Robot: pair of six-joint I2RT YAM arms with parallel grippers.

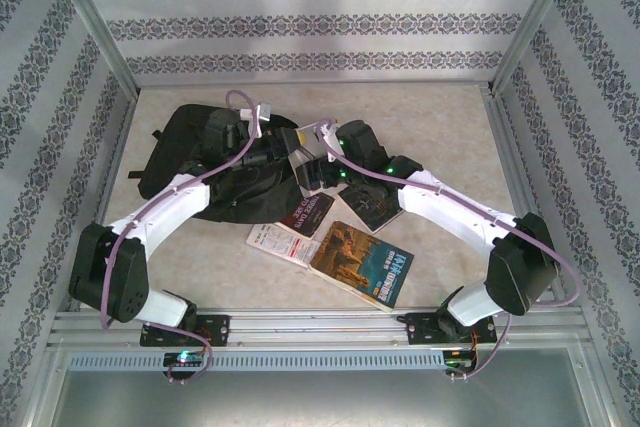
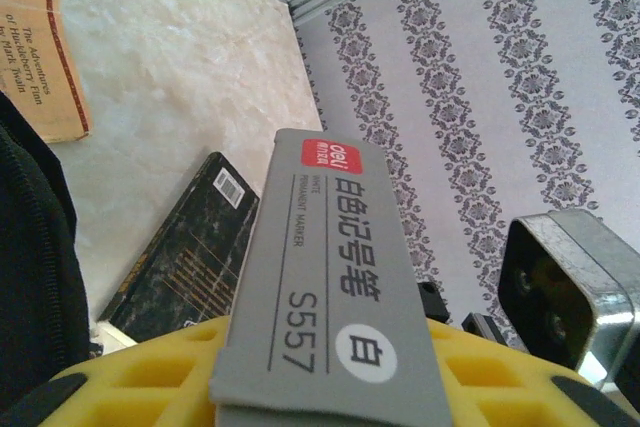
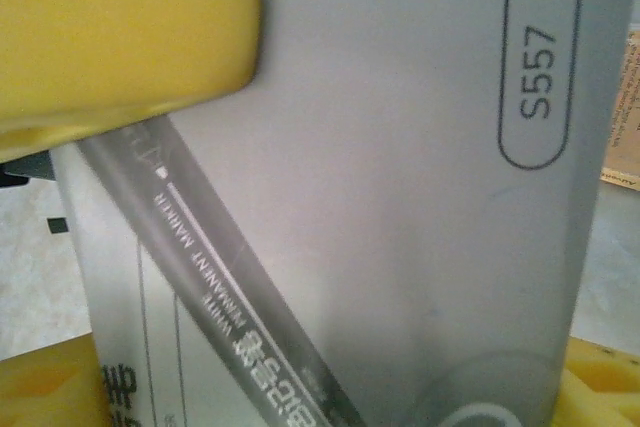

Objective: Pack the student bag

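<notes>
Top external view, nearest first: an ochre-covered book (image 1: 362, 264) and a white booklet (image 1: 278, 240) lie toward the near edge of the bench (image 1: 450, 137), with a dark book (image 1: 376, 205) just behind them, none of them packed.

Above the middle of the bench both arms meet on one grey marker box (image 3: 400, 197), which is lifted clear of the surface. In the right wrist view the right end effector (image 3: 330, 392) has a yellow pad against each long edge of the box, but it is opening to release the box. In the left wrist view the left end effector (image 2: 320, 392) has its yellow fingers on either side of the same box, but I cannot tell whether they are pressing it.

The student bag (image 1: 185, 152) lies beyond, in the far-left part of the bench under the left arm. Its black fabric and zip show at the left edge of the left wrist view. Whether its mouth is open is hidden.

The step in hand looks like a handover of the box on its way into the bag. The next move likely calls for one firm grip as the other lets go, then finding the bag's opening.
</notes>
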